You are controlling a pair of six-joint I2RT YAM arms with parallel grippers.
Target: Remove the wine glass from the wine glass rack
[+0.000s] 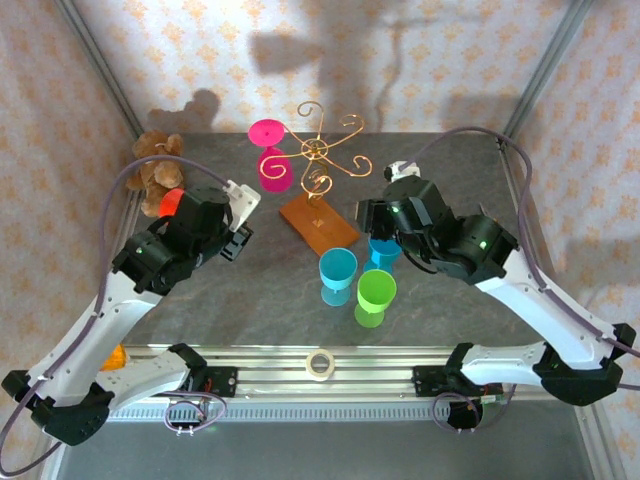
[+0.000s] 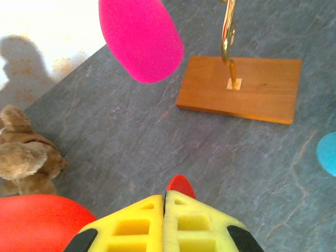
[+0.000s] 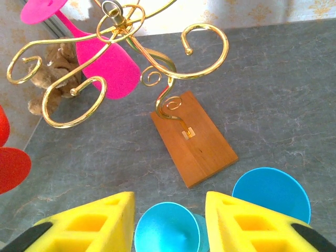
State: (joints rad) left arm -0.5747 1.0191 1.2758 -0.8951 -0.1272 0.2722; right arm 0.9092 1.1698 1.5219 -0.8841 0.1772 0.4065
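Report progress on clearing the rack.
Looks done: a blue glass and a green glass stand on the table, off the rack. In hand: the right gripper frames a second blue glass, grip unclear; the left gripper is shut on a red object. Left: the pink glass hangs on the rack.

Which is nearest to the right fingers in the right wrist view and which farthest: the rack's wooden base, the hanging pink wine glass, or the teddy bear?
1. Wooden base: just ahead, centre.
2. Pink wine glass: hanging, upper left.
3. Teddy bear: behind the glass, by the left wall.
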